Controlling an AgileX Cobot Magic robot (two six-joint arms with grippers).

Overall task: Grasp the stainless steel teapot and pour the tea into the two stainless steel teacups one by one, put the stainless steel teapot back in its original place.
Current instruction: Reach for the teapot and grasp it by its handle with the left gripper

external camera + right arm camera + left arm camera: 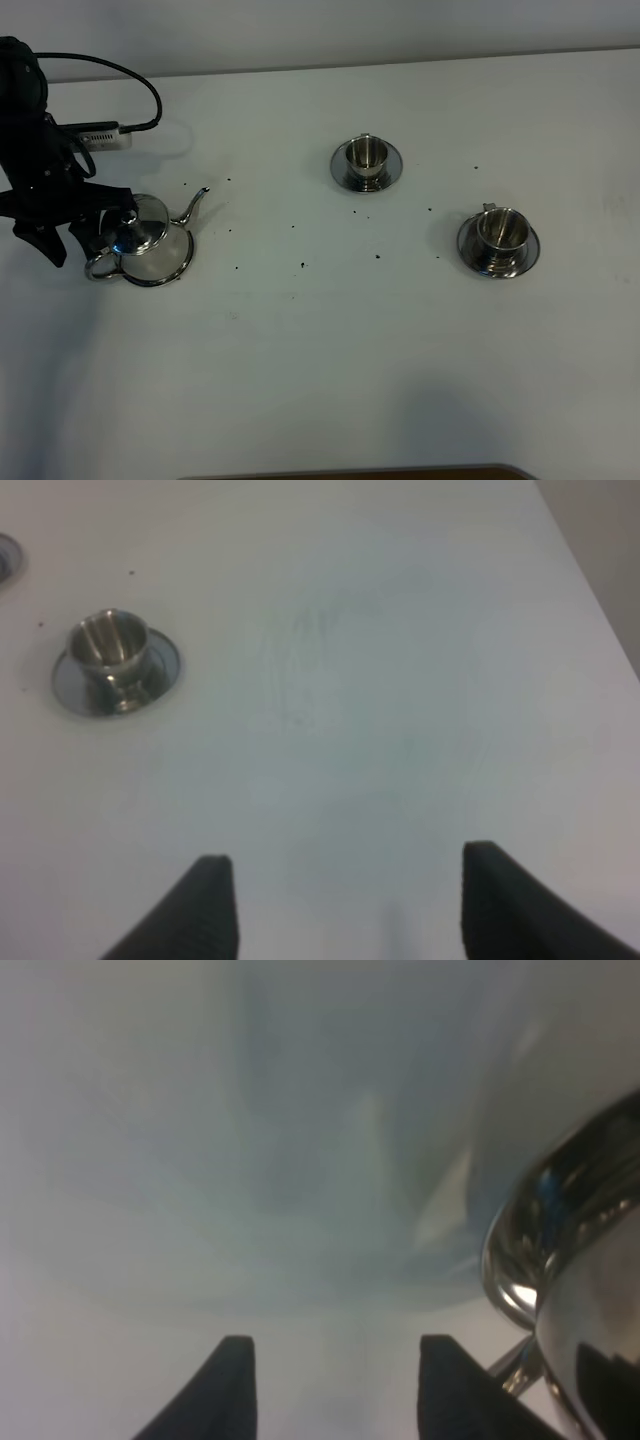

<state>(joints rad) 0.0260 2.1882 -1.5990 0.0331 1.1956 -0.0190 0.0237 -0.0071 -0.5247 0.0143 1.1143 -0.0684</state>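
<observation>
The stainless steel teapot [148,238] stands at the left of the table, spout toward the cups. My left gripper [75,248] is open just left of the pot, by its loop handle [98,268]. In the left wrist view the fingertips [236,1385] have only table between them, and the teapot [570,1260] sits off to one side. Two stainless steel teacups stand on saucers: one [366,154] at the middle back, one [502,230] at the right. My right gripper [340,905] is open over bare table, far from a teacup [108,645].
A black cable and a white adapter [100,136] are on the left arm. Small dark specks [303,265] are scattered between the teapot and the cups. A brown edge [350,472] shows at the table's front. The right arm is outside the exterior high view.
</observation>
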